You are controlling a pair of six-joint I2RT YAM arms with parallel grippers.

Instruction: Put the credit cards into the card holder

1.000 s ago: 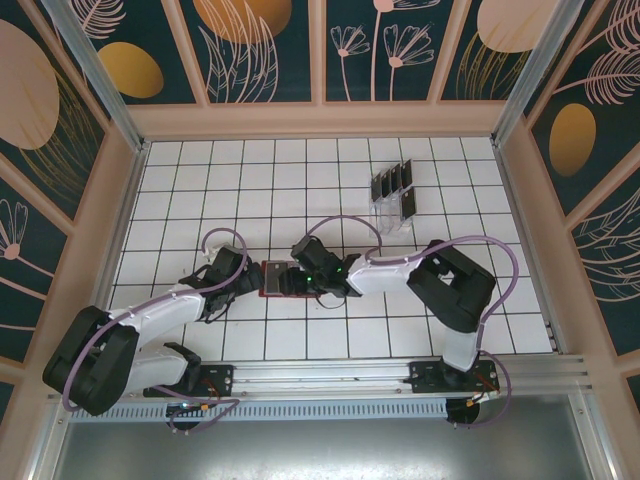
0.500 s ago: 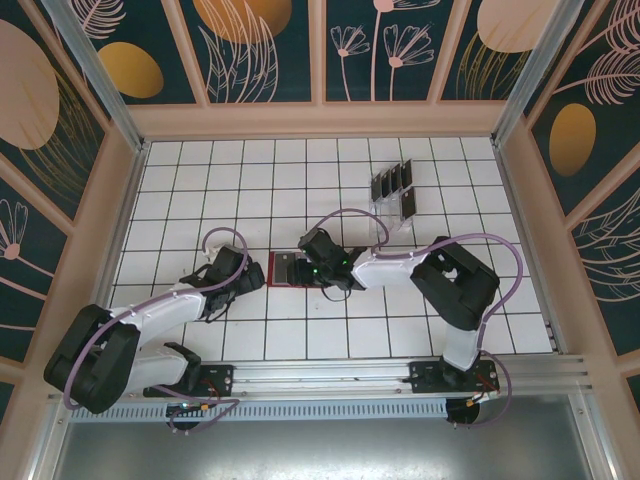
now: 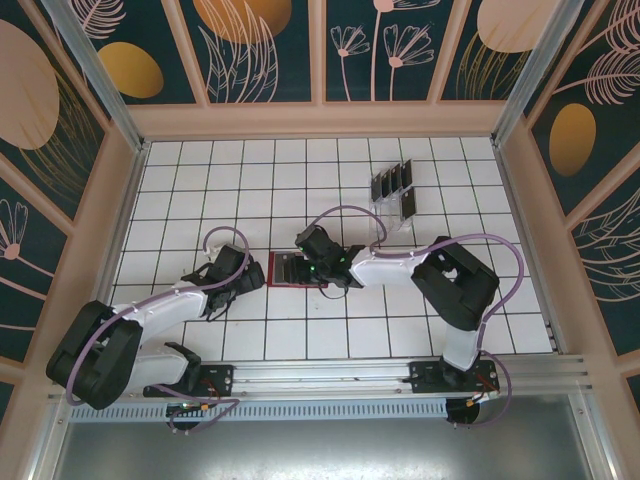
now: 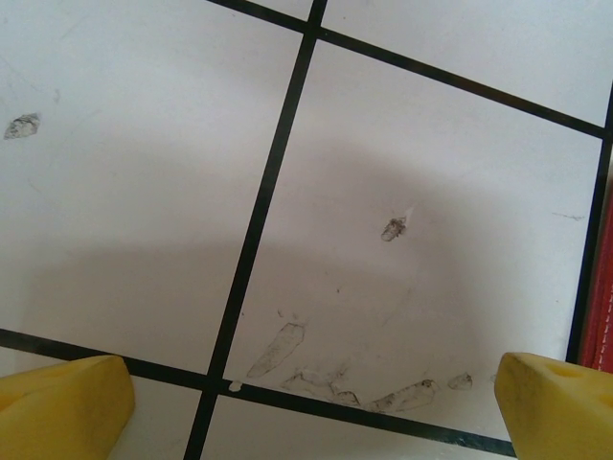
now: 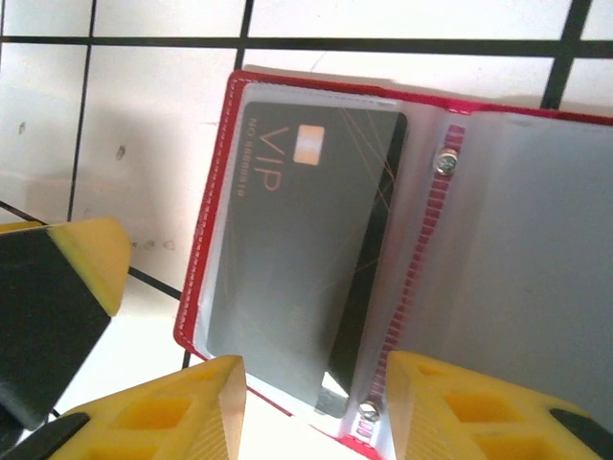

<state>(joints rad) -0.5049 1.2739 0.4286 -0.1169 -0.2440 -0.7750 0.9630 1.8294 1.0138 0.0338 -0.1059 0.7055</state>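
One credit card (image 5: 297, 249) seemingly sleeved in card holder (image 5: 199, 230), edge hidden | left jaws wide | right jaws half-spread

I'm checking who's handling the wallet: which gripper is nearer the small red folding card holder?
Right. The right gripper hangs over the open red folding card holder; the left gripper sits beside its left edge, over bare white tile.

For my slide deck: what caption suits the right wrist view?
Right gripper open over a red card holder, a black VIP card in its clear sleeve.
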